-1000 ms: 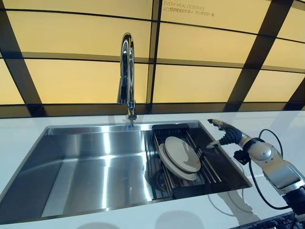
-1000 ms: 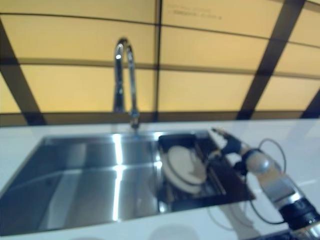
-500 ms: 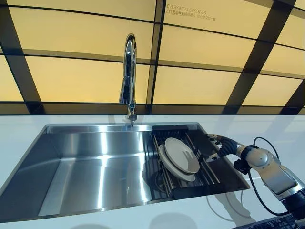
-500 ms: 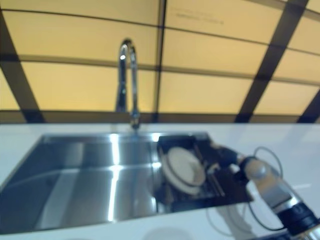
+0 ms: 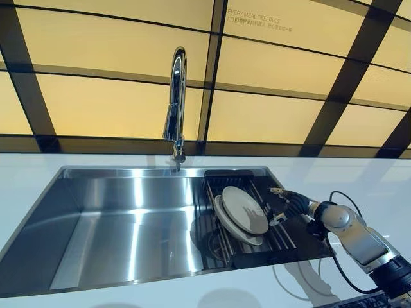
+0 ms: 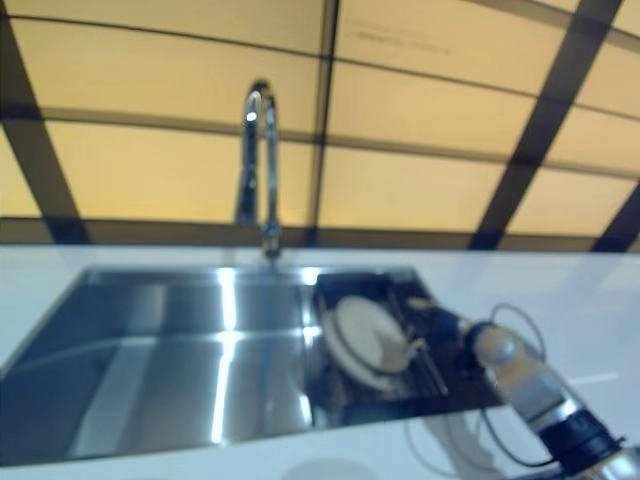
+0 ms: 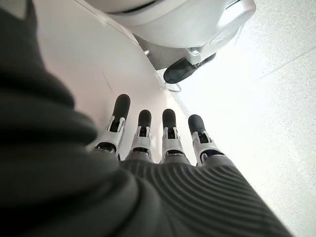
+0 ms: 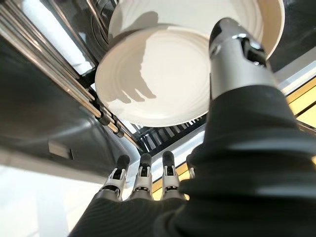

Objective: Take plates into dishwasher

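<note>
My left hand shows only in its own wrist view, its fingers straight and relaxed with nothing in them, away from the sink. The sink is sunk in the white bench, and its large left basin shows bare steel. The faucet stands at the sink's back edge, about its middle. In the sink's right end sits a dark rack, and two white plates lean in it on edge, one overlapping the other. Just to the right of the plates, over the rack's right part, my right hand reaches in from the sink's right rim. Its fingers are spread wide and straight, the thumb stretched toward the plates. From my wrist view the nearer plate lies just past the thumb and fingers; I cannot tell whether the thumb tip touches it, and nothing is gripped.
</note>
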Available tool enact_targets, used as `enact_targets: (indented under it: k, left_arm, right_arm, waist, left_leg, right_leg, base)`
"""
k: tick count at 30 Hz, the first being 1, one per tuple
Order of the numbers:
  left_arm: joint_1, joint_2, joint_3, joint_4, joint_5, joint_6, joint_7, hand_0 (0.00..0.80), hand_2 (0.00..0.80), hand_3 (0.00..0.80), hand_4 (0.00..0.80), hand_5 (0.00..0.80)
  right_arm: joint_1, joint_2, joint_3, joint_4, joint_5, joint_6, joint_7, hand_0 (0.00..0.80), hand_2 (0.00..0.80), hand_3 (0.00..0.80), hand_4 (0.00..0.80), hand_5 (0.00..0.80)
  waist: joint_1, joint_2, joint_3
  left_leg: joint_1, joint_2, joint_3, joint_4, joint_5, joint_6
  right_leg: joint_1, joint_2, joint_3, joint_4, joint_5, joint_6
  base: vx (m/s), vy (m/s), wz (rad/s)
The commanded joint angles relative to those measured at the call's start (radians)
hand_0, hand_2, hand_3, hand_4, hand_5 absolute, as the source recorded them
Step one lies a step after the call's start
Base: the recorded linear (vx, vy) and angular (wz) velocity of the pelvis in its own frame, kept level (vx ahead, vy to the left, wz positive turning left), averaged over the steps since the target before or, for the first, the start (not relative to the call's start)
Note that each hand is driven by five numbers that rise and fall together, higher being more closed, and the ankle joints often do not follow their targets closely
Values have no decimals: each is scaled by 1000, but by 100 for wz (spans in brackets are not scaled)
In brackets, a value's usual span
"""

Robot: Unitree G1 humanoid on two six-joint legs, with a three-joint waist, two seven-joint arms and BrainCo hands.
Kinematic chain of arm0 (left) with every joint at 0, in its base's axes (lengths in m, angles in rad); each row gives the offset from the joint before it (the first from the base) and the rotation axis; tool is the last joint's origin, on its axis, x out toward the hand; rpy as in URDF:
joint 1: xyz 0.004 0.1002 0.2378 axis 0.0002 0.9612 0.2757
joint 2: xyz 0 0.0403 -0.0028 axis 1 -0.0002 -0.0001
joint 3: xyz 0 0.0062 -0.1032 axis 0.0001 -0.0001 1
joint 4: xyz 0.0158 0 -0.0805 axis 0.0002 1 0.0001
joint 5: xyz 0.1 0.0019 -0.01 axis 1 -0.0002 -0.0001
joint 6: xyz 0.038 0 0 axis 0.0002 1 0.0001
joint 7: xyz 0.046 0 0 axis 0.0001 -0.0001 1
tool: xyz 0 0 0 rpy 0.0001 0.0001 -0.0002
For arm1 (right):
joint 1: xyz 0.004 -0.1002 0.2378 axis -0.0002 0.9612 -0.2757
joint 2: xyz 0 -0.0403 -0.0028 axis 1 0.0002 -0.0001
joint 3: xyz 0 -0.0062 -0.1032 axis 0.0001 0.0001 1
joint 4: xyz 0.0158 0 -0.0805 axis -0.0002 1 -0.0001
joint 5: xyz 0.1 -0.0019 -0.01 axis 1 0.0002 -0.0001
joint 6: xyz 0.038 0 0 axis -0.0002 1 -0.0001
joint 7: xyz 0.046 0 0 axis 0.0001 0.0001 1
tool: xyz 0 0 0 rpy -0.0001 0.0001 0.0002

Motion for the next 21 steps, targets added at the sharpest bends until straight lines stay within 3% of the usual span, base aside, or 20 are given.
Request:
enact_targets:
  k: [1, 10, 21]
  left_arm:
    - [-71, 20, -10, 21, 39, -11, -9, 0, 0, 0, 0, 0]
    - [-74, 22, -16, 17, 37, -9, -11, 0, 0, 0, 0, 0]
    - [-75, 18, -18, 21, 45, -11, -11, 0, 0, 0, 0, 0]
  right_arm:
    - [-98, 13, 34, -32, -24, 6, 4, 0, 0, 0, 0, 0]
    - [-95, 65, 55, -2, 43, 45, -22, 0, 0, 0, 0, 0]
    - [-101, 96, 67, 18, 16, 43, -11, 0, 0, 0, 0, 0]
  waist:
    - [22, 12, 17]
    - [29, 13, 22]
    - [34, 13, 23]
  left_leg:
    - [5, -55, 19, 5, -85, 73]
    - [5, -56, 12, 6, -83, 74]
    - [3, -55, 9, 9, -84, 74]
  right_leg:
    - [6, 53, 39, 55, -64, 34]
    - [9, 51, 36, 57, -66, 32]
    - [8, 49, 33, 61, -69, 31]
  base:
    - [0, 0, 0]
    - [0, 0, 0]
    - [0, 0, 0]
